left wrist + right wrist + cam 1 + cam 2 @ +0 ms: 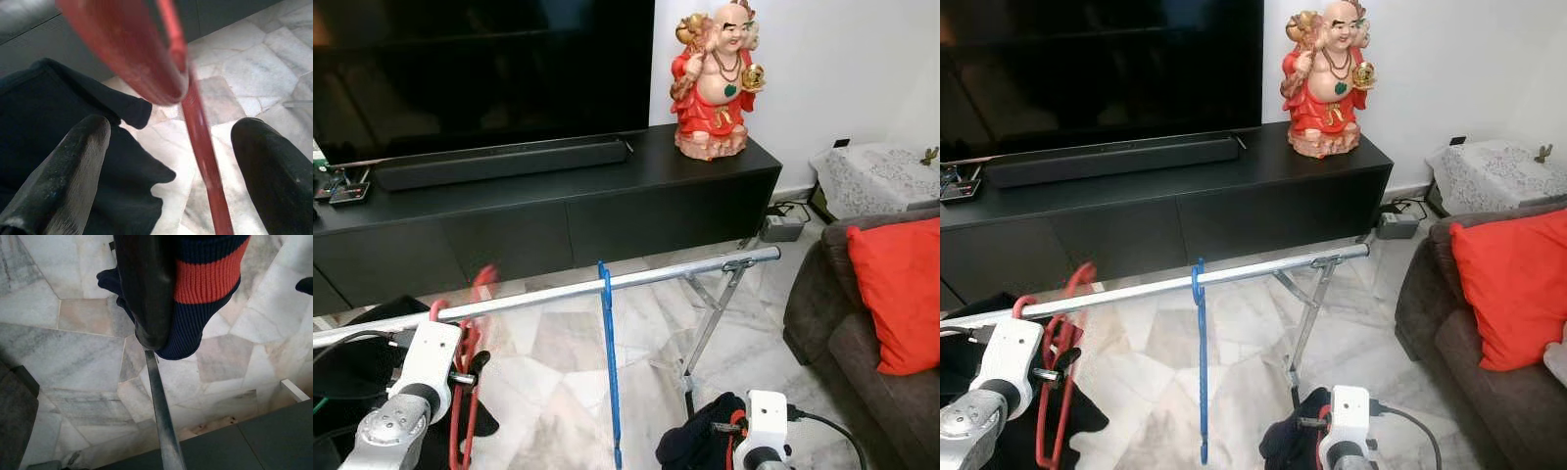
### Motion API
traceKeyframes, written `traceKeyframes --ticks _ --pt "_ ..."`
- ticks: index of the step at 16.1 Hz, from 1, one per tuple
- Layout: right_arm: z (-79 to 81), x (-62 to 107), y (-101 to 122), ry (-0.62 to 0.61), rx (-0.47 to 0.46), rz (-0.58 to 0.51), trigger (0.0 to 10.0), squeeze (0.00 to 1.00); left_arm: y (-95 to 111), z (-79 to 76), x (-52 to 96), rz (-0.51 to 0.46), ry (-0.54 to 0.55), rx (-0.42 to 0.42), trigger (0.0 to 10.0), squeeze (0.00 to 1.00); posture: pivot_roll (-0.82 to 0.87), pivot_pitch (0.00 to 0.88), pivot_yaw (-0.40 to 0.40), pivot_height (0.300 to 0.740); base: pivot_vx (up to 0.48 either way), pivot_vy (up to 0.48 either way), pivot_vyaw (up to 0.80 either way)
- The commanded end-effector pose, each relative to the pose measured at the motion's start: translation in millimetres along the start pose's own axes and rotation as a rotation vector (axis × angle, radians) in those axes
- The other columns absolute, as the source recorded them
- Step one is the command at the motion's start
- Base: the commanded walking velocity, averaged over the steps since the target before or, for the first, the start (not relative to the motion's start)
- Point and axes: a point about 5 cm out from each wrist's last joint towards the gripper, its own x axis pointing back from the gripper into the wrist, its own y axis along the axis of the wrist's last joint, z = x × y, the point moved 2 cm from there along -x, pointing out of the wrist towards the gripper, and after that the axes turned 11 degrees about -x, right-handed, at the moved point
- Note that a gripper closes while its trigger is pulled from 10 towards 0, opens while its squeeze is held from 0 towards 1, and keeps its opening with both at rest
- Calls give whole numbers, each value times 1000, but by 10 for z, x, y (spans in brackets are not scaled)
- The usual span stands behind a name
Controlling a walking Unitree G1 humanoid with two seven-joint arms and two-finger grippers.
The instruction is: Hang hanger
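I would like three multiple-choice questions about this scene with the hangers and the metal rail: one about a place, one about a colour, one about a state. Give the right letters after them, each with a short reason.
1. Where does the blue hanger hang?
A. on the TV cabinet
B. on the metal rail
C. on the sofa

2. What colour is the hanger at the left gripper?
A. red
B. green
C. white

3. How do the left gripper's fingers stand?
A. shut flat together
B. apart, with the hanger between them
C. clamped on the rail

Answers:
1 B: its hook sits over the metal rail, near the middle.
2 A: the red hanger shows beside the left arm, its hook at the rail.
3 B: in the left wrist view the two black fingers stand wide apart, and the red hanger passes through the gap.
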Motion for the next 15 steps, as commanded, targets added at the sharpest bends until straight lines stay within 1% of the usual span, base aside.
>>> traceKeyframes --ticks 1,5,6,15 --pt "12 1 -19 2 -2 10 10000 0 -73 11 5 29 2 3 0 0 72 51 8 740 0 0 0" --pt "5 2 -18 -1 -1 10 10000 0 -34 -55 -34 -28 -44 31 0 0 66 51 7 740 0 0 0" --pt "-4 5 -17 -3 -1 9 10000 0 -28 -60 -48 -32 -46 44 0 0 63 53 7 740 0 0 0" --pt "2 5 -24 0 2 13 10000 0 -15 -111 -64 -55 -68 48 0 0 64 55 4 740 0 0 0"
